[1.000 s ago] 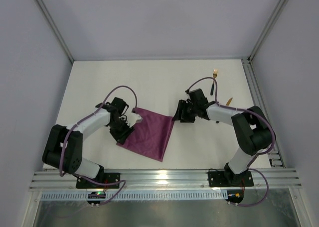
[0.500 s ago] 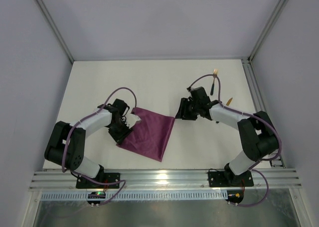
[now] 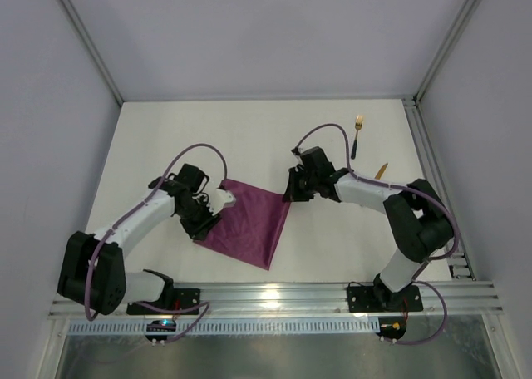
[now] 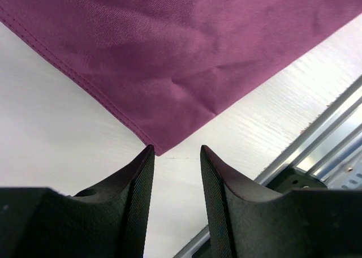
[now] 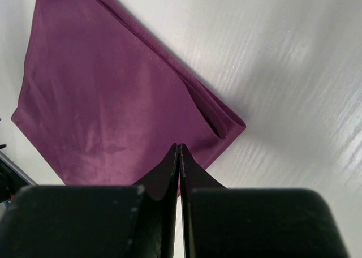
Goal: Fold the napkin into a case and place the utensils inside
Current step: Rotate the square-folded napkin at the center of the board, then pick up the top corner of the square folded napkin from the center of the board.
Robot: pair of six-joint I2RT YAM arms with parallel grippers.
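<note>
White table [image 3: 249, 138], folded napkin [image 3: 249, 221], perhaps knife [image 3: 382, 169]

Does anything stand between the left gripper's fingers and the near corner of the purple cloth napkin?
Nothing visible does. The corner of the magenta-purple square cloth napkin lies flat on the white table, right at the gap between the open fingers of the left gripper.

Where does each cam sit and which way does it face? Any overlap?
Top external: above and behind the bases, looking down on the table; shows both arms, left gripper, right gripper, napkin, fork, knife.
Left wrist: on the left arm, looking past its open fingers at a napkin corner.
Right wrist: on the right arm, looking past its shut fingers at the napkin's folded corner.
Shared: all three see the napkin.
</note>
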